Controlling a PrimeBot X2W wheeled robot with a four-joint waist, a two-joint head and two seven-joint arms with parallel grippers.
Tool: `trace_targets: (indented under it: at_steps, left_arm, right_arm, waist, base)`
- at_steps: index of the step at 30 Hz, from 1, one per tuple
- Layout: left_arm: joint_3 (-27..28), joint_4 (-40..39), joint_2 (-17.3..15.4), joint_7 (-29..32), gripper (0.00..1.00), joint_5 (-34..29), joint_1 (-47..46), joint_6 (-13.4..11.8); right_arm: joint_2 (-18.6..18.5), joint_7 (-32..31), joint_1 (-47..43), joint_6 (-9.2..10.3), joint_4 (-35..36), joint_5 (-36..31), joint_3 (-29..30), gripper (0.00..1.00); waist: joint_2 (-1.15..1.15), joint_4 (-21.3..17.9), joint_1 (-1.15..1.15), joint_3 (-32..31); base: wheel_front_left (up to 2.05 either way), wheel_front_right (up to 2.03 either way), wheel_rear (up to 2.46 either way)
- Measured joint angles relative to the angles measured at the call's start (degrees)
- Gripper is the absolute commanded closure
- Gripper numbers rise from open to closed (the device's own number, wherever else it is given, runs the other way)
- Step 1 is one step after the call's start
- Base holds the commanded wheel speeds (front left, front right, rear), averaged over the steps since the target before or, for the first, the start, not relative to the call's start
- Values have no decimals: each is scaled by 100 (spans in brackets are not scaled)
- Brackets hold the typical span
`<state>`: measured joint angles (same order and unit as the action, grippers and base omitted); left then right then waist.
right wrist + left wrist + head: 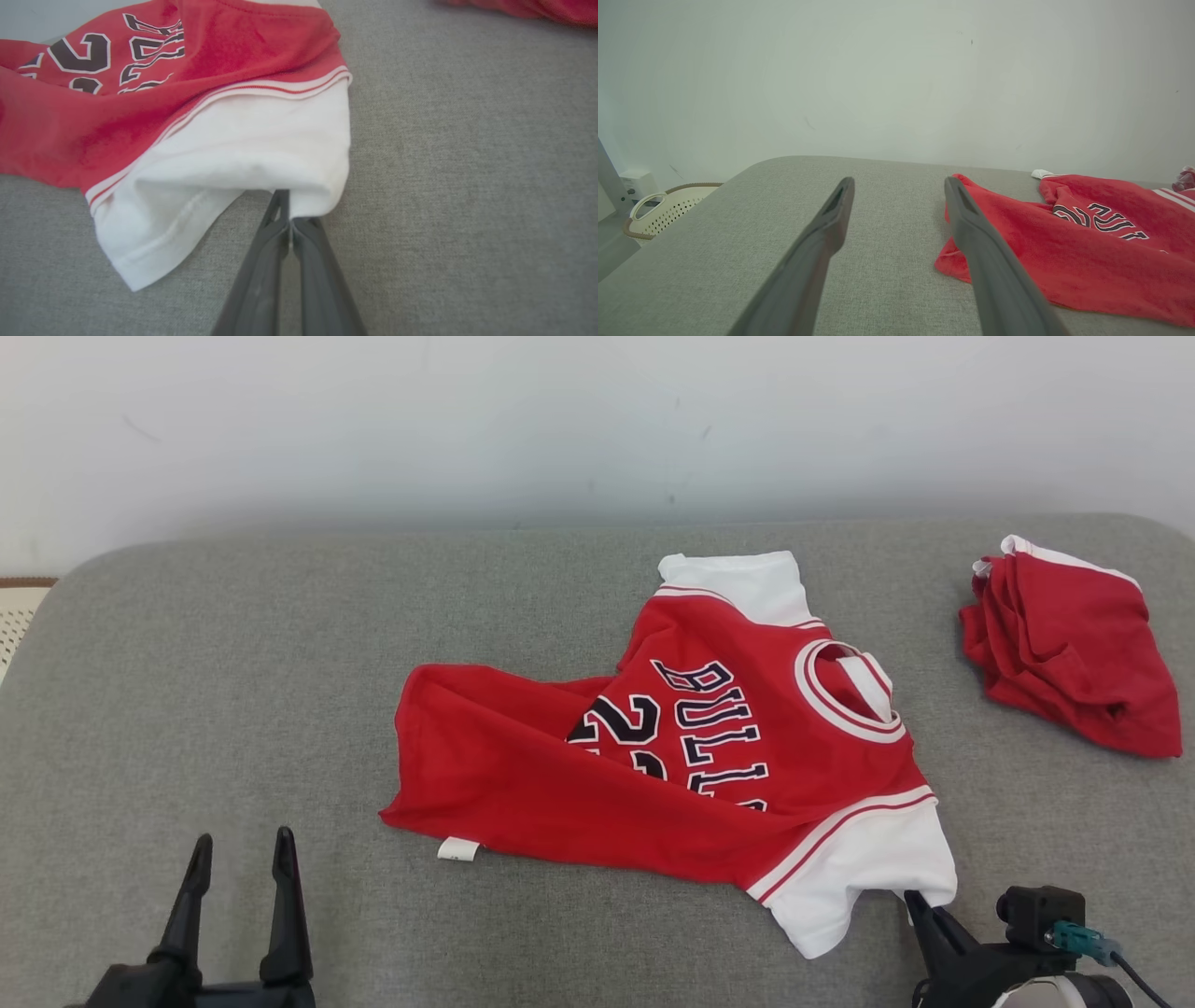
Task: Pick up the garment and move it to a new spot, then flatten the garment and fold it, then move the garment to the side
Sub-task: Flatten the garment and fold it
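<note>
The garment [691, 747] is a red jersey with white sleeves and dark lettering, lying rumpled across the middle of the grey cushion [233, 691]. My right gripper [920, 901] is at the lower right, shut on the edge of the near white sleeve [261, 140]; in the right wrist view its fingers [285, 219] are pinched together with the sleeve's hem between them. My left gripper [241, 849] stands open at the lower left, apart from the garment's red hem [962, 261], which lies just to the right of its fingers in the left wrist view.
A second red garment [1074, 649] lies bunched at the cushion's far right. A pale wall [597, 420] rises behind the cushion. A cream perforated basket [668, 210] sits on the floor off the left end.
</note>
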<state>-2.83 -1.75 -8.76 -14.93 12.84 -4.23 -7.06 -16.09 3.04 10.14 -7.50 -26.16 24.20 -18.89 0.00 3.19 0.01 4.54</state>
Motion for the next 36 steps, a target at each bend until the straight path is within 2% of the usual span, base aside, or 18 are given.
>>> trace_targets:
  at_steps: [7,17,23,29,30,31,36]
  left_arm:
    - [64,121,66,0,0,-45,119,91]
    - [155,146,149,0,0,-88,165,144]
    - [182,182,203,0,0,-121,164,199]
    - [241,209,241,0,0,-133,167,242]
    - [252,209,248,0,0,-137,169,243]
    - [258,209,259,0,0,-140,170,245]
    - [291,210,301,0,0,-152,188,277]
  right_arm:
    - [-220,-160,-319,0,506,452,-204,100]
    - [-781,-912,-899,0,1728,1107,-348,100]
    - [-1017,-1411,-1141,0,2179,1699,-489,100]
    - [-1210,-1752,-1315,0,2292,1913,-500,100]
    - [-1216,-1804,-1322,0,2239,1873,-492,59]
    - [-1226,-1778,-1324,0,2192,1737,-467,0]
    - [-1149,-1596,-1298,0,1951,1188,-153,0]
  waist:
    - [0,-115,0,-141]
    - [0,-366,-1,-179]
    - [0,-406,-1,-188]
    - [0,-382,0,-222]
    - [0,-382,-1,-225]
    - [0,-380,-1,-226]
    - [0,-379,-1,-212]
  base:
    - [0,0,0]
    - [0,0,0]
    - [0,0,0]
    - [0,0,0]
    - [0,0,0]
    - [0,0,0]
    - [0,0,0]
